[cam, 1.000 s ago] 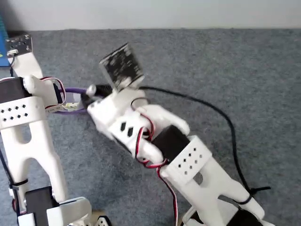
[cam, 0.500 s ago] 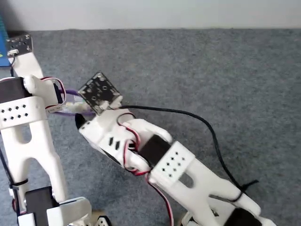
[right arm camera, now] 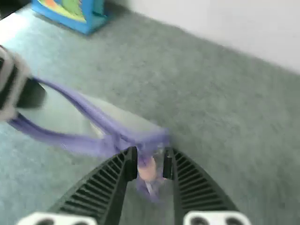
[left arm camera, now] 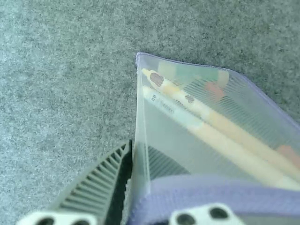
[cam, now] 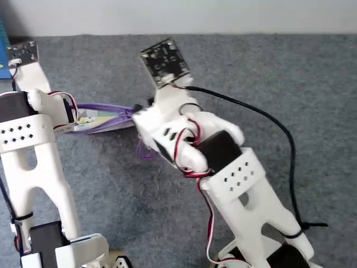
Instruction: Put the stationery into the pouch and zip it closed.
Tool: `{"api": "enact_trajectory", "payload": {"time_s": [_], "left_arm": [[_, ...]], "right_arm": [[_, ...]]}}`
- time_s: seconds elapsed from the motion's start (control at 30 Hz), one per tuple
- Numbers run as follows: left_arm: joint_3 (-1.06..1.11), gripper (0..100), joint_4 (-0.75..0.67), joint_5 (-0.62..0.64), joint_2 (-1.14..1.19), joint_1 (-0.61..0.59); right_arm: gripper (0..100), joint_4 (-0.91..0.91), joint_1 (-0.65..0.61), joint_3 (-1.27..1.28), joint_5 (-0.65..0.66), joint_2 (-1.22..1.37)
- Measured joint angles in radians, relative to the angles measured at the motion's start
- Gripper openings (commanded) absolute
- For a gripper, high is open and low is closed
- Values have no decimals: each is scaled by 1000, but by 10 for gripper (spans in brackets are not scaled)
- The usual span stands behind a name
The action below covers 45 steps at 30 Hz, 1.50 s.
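A clear pouch point(cam: 106, 119) with a purple zipper band lies stretched between the two arms on the grey carpet. Through its wall, in the left wrist view, I see pale pens point(left arm camera: 206, 117) and coloured bits inside the pouch point(left arm camera: 201, 150). My left gripper point(left arm camera: 138, 157) is shut on the pouch's end, one ribbed finger on each side of the wall; from above it sits at the left point(cam: 75, 120). My right gripper point(right arm camera: 149, 157) is part open around the zipper pull point(right arm camera: 147, 172) at the pouch's other end point(right arm camera: 108, 129); from above it is near the middle point(cam: 139, 120).
A blue box point(right arm camera: 70, 11) stands at the far left by the white wall, its edge also seen from above point(cam: 3, 56). A black cable point(cam: 268, 120) loops over the carpet to the right of the right arm.
The right arm swung left along the pouch, then back to the right. More of the purple band now shows between the two grippers. The left arm stayed put.
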Motion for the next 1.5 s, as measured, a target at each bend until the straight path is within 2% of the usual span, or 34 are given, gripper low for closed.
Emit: {"api": "enact_trajectory", "payload": {"time_s": [0.07, 0.13, 0.2, 0.33, 0.5, 0.73, 0.9, 1.07, 1.3, 1.5], "left_arm": [[0, 11, 0, 0, 0, 0], [0, 11, 0, 0, 0, 0], [0, 11, 0, 0, 0, 0], [0, 11, 0, 0, 0, 0], [0, 11, 0, 0, 0, 0], [0, 11, 0, 0, 0, 0], [0, 11, 0, 0, 0, 0], [0, 11, 0, 0, 0, 0], [0, 11, 0, 0, 0, 0], [0, 11, 0, 0, 0, 0]], "right_arm": [[282, 115, 8, -5, -40, -3], [308, 218, 6, -5, -75, -3], [296, 273, 6, -5, -110, -3], [266, 258, -3, 64, -143, -5], [251, 103, -74, 221, -181, -5], [249, -316, -87, 442, -170, -5], [249, -525, -86, 520, -126, -3], [243, -614, -84, 563, -92, -3], [53, -641, -69, 565, -54, -3], [43, -660, -66, 565, -31, -3]]}}
